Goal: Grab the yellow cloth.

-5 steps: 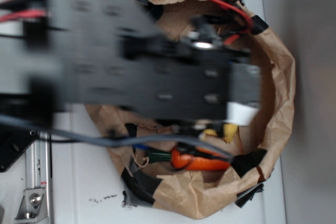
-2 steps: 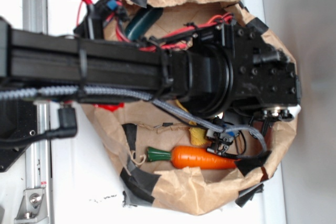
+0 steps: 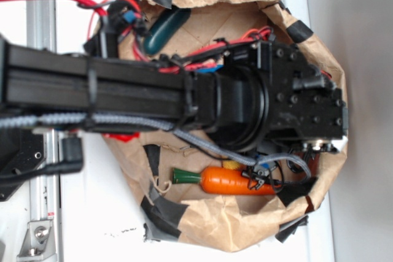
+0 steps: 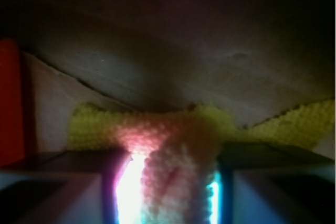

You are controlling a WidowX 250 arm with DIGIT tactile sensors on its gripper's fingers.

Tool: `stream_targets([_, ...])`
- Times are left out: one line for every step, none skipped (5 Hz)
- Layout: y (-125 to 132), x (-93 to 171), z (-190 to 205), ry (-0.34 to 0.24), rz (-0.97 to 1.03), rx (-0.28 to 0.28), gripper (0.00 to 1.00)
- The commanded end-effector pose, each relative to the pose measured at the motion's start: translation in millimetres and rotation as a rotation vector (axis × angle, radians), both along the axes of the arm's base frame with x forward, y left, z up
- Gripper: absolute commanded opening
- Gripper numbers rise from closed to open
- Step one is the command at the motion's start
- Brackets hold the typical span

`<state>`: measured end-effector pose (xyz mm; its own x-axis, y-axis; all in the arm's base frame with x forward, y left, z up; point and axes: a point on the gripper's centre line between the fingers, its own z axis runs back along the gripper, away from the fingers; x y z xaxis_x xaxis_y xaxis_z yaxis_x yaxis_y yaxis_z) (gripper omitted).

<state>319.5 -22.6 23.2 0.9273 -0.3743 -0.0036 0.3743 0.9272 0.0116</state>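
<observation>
In your wrist view, the black gripper [image 4: 168,192] pinches a bunched fold of the bright yellow terry cloth [image 4: 178,135] between its 2 fingers [image 4: 79,182]. Beyond, the cloth spreads across the crumpled brown paper bag [image 4: 168,51]. From outside, the black arm [image 3: 123,90] reaches into the bag, covering the cloth; the orange toy carrot [image 3: 227,181] lies beside it.

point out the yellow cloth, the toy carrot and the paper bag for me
yellow cloth [image 4: 178,145]: wrist view, on the bunched fold rising between the gripper's fingers
toy carrot [image 3: 227,181]: exterior view, on its orange body
paper bag [image 3: 215,228]: exterior view, on the crumpled brown rim below the carrot
</observation>
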Motion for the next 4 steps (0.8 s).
stream_targets([6, -39, 75, -0.272, 0.331, -0.101, 0.0])
stream_targets([20, -63, 122, -0.36, 0.587, -0.217, 0.0])
stream_targets([20, -58, 172, -0.36, 0.71, -0.187, 0.0])
stream_targets([23, -48, 189, -0.353, 0.769, -0.129, 0.0])
